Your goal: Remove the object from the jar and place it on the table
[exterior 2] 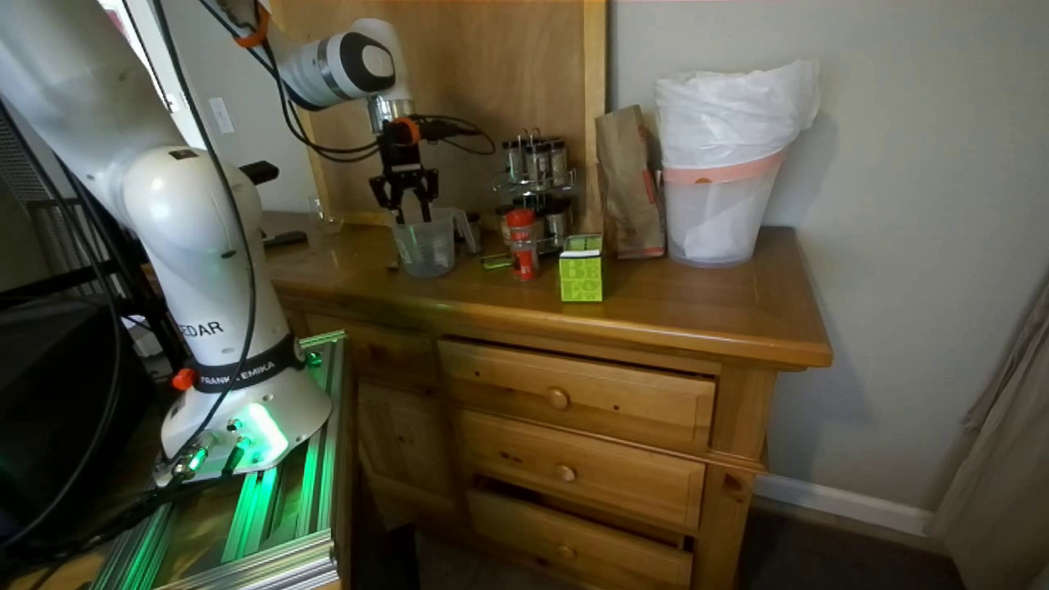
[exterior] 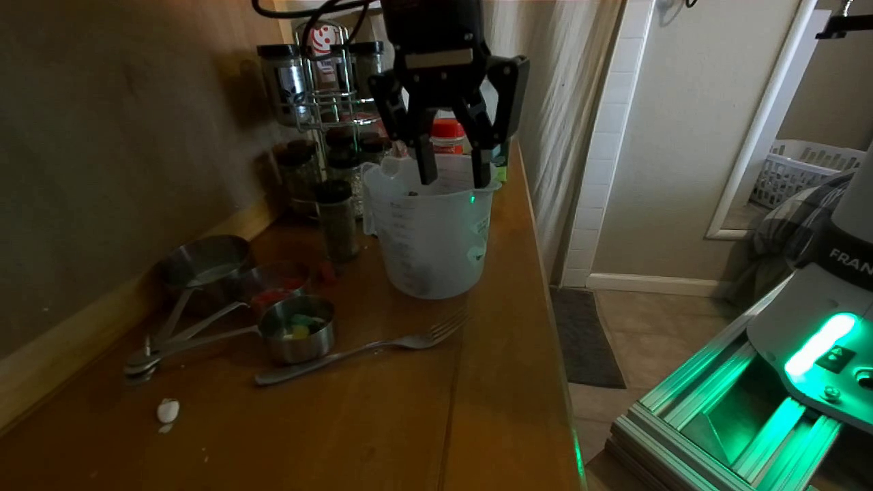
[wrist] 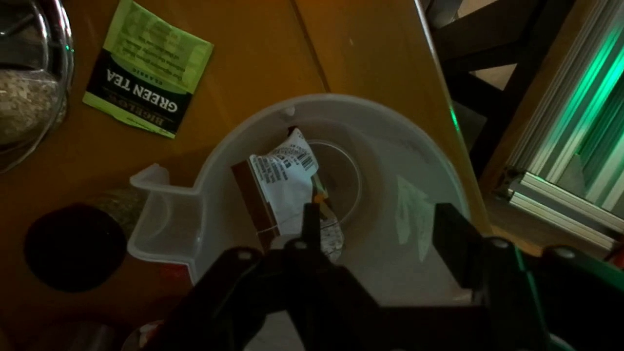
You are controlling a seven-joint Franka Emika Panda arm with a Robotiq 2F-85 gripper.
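The jar is a translucent whitish measuring jug standing upright on the brown wooden table. It shows in an exterior view and from above in the wrist view. Inside it lies a white and brown paper packet with a barcode, towards the handle side. My gripper points down over the jar's mouth with its fingertips around rim height, as in an exterior view. In the wrist view the gripper is open and empty. Its left finger covers part of the packet.
Glass spice jars on a wire rack, a single spice jar, steel measuring cups and a fork surround the jar. A green tea sachet, red-capped bottle and green box are nearby.
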